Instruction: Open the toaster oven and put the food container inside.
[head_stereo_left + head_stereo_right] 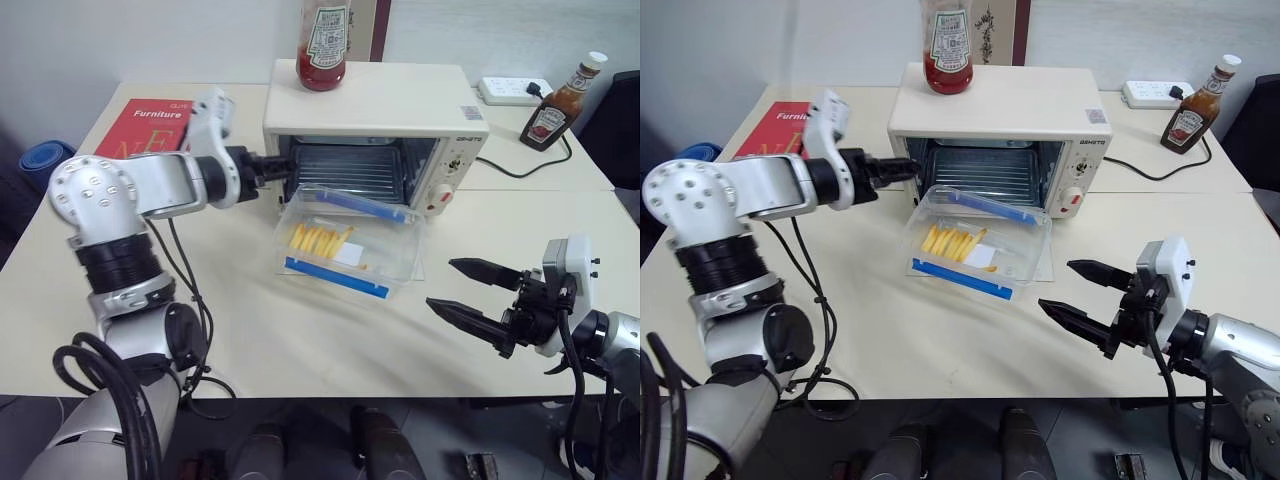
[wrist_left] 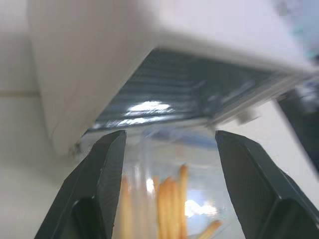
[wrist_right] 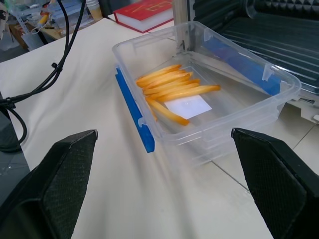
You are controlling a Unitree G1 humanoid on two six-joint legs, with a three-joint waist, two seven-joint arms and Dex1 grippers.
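The food container point(image 1: 346, 245) is resting in front of the toaster oven point(image 1: 375, 130), its far edge lying on the lowered glass door just before the wire rack, its near edge on the tabletop point(image 1: 300, 330); yellow sticks are lying inside it. The oven is standing open toward the robot. The left tool point(image 1: 902, 170) is hovering at the oven's left front corner, above the container's left end, fingers parted and gripping nothing. The right tool point(image 1: 465, 292) is hanging to the right of the container, well apart from the oven, jaws spread wide and empty. A ketchup bottle point(image 1: 323, 42) is standing on the oven's top; a red book point(image 1: 148, 125) is lying left of the oven.
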